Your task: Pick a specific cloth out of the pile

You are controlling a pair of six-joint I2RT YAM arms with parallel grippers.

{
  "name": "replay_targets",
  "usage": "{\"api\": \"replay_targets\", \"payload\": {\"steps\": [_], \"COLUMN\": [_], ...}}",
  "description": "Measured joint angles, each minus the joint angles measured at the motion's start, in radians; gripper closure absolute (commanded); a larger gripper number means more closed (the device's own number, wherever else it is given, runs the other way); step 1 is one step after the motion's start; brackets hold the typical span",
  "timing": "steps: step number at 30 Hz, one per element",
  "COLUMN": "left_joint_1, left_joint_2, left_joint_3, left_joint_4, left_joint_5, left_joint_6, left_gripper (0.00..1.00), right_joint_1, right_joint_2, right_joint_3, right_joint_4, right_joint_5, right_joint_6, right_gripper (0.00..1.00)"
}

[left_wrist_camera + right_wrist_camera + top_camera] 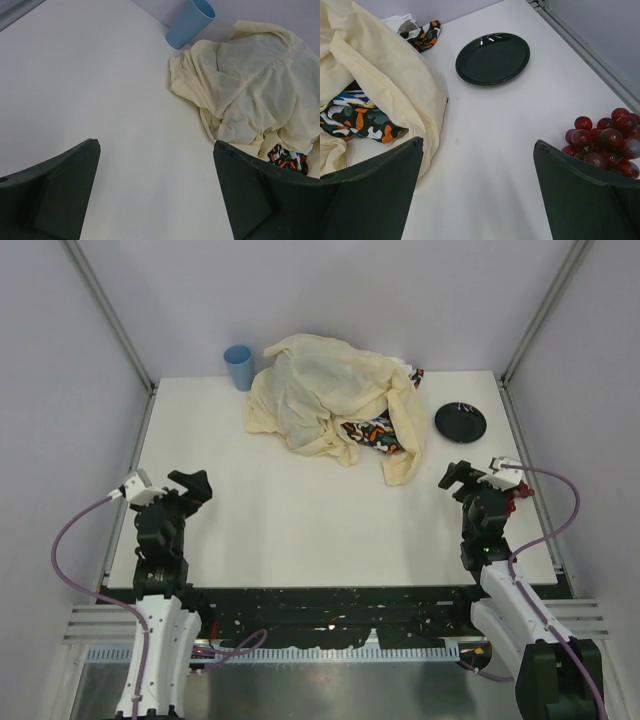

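White surface, grey walls. My left pincer and right pincer spread, empty, near edge. Heap of clothes untouched at far edge. Dark blue denim garment unseen, likely buried under large cream-yellow cloth. All work left.

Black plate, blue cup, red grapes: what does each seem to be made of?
The black plate looks hard and glossy, with sharp light glints: glazed ceramic or plastic. The blue cup is smooth, evenly coloured and matte, probably plastic. The red grapes are shiny and very uniform, perhaps plastic imitations; real fruit cannot be ruled out.
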Motion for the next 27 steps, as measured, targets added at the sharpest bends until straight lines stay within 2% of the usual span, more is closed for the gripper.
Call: {"api": "replay_targets", "payload": {"steps": [5, 9, 12, 14, 17, 19, 22, 27], "left_joint_1": [0.000, 0.000, 0.000, 0.000, -0.002, -0.004, -0.008, -0.013], "left_joint_2": [0.035, 0.072, 0.080, 0.083, 0.100, 0.126, 0.193, 0.331], "left_joint_3": [0.003, 0.014, 0.017, 0.015, 0.015, 0.015, 0.015, 0.020], "left_joint_4": [-0.015, -0.049, -0.050, -0.038, -0.026, -0.022, -0.016, -0.013], "left_joint_5": [0.024, 0.047, 0.074, 0.096, 0.109, 0.116, 0.135, 0.161], "left_joint_6": [-0.003, -0.008, -0.030, -0.047, -0.066, -0.082, -0.100, -0.105], "left_gripper": [0.00, 0.00, 0.00, 0.00, 0.00, 0.00, 0.00, 0.00], "right_joint_1": [0.000, 0.000, 0.002, 0.034, 0.168, 0.315, 0.471, 0.607], "right_joint_2": [0.047, 0.085, 0.149, 0.245, 0.397, 0.538, 0.747, 1.119], "right_joint_3": [0.043, 0.073, 0.154, 0.290, 0.515, 0.698, 0.921, 1.271], "right_joint_4": [-0.020, -0.016, -0.054, -0.103, -0.180, -0.205, -0.238, -0.384], "right_joint_5": [-0.025, -0.151, -0.272, -0.353, -0.360, -0.335, -0.338, -0.320], "right_joint_6": [0.017, 0.012, 0.007, -0.023, -0.129, -0.254, -0.441, -0.745], "right_gripper": [0.05, 0.05, 0.05, 0.05, 0.05, 0.05, 0.05, 0.05]}}
